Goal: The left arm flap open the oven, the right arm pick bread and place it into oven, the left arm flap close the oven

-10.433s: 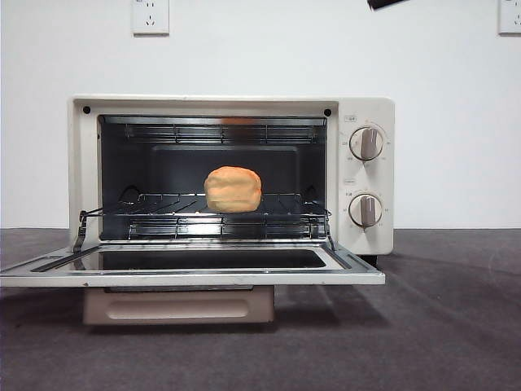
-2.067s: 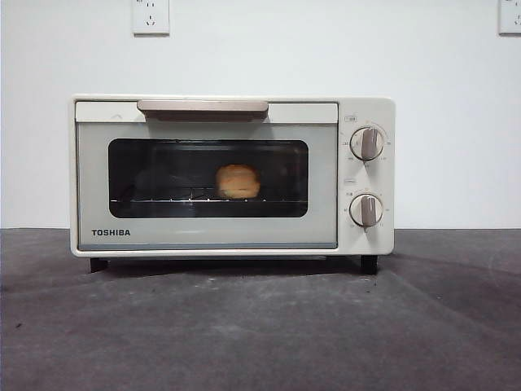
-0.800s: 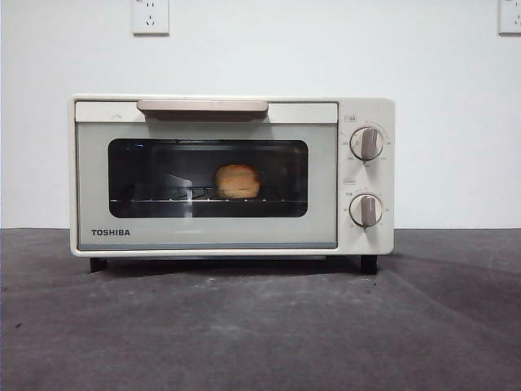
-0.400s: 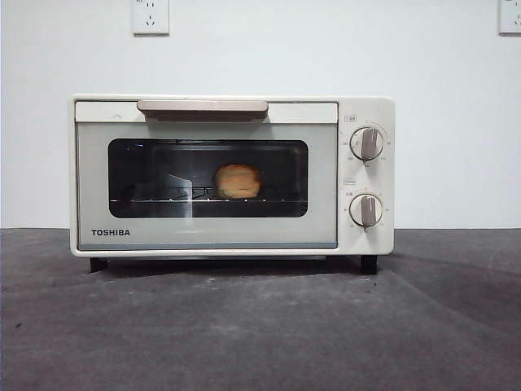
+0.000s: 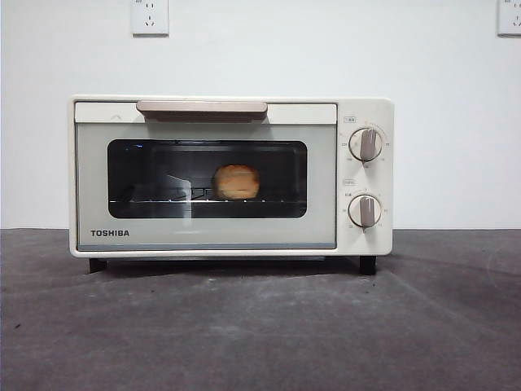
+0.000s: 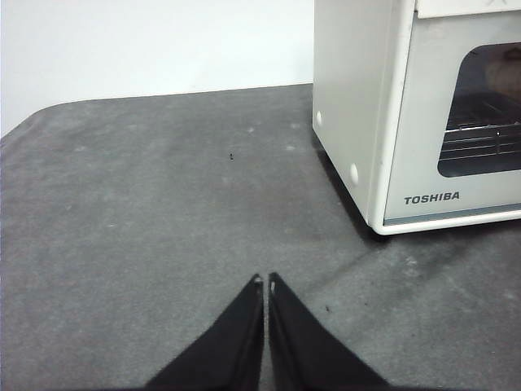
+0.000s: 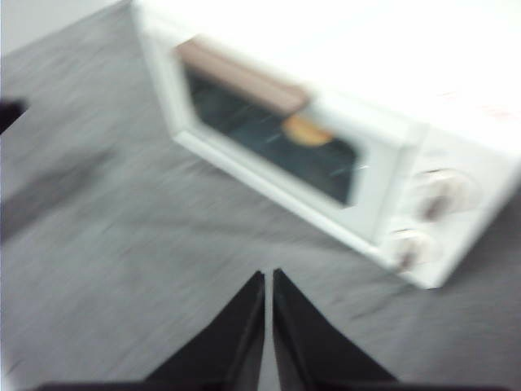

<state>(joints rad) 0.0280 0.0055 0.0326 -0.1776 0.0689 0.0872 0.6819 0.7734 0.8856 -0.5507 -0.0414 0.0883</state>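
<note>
Two black hands (image 6: 262, 281) (image 7: 267, 277), tapered flat pointed jaws.

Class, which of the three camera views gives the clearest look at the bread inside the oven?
The front view: the bread sits sharp and centred on the rack behind the closed oven door. The right wrist view shows only a blurred orange patch; the left wrist view shows the window's edge, with the bread too faint to make out.
</note>
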